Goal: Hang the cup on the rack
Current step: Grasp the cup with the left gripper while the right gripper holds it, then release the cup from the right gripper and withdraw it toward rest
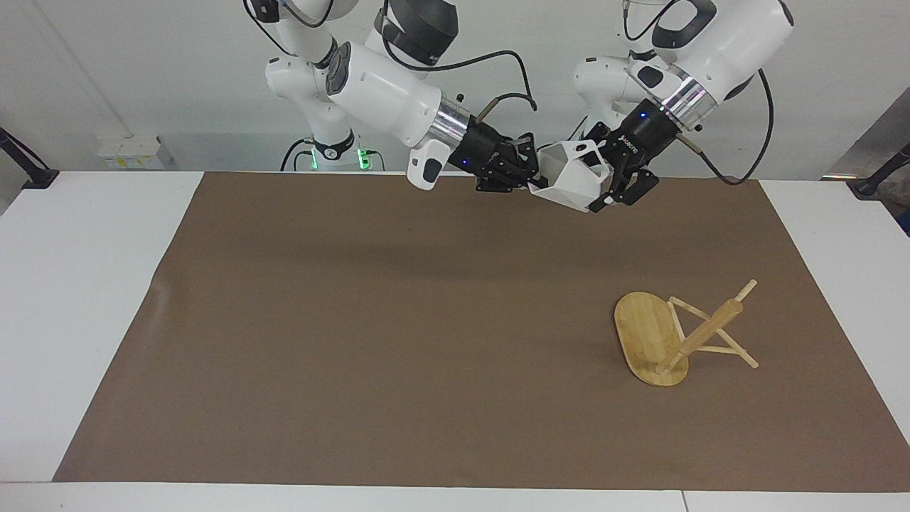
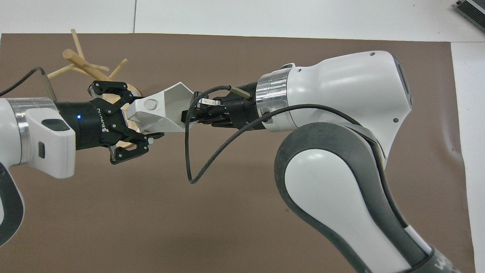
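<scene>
The brown mat (image 1: 398, 334) covers most of the table, and over its middle I hold the cup (image 1: 572, 181) up in the air between my two arms. The rack (image 1: 672, 334) stands upright on the mat toward my left arm's end, its oval base flat on the mat and its post rising with the pegs slanting up; with the pegs pointing up, a cup hung there would likely stay on, so I judge it needs no righting first. My right gripper (image 1: 530, 178) pinches the cup at the rim of its open mouth, which is a thin hold on a slanted wall. My left gripper (image 2: 130, 125) has its jaws spread wide around the cup's narrow bottom end, beside the handle (image 2: 150, 104), and is not yet clamped as far as I can tell. The danger is in the handover: if the right lets go before the left closes firmly, the cup drops; if the left closes on a slanted facet, the cup could twist or squirt out.
</scene>
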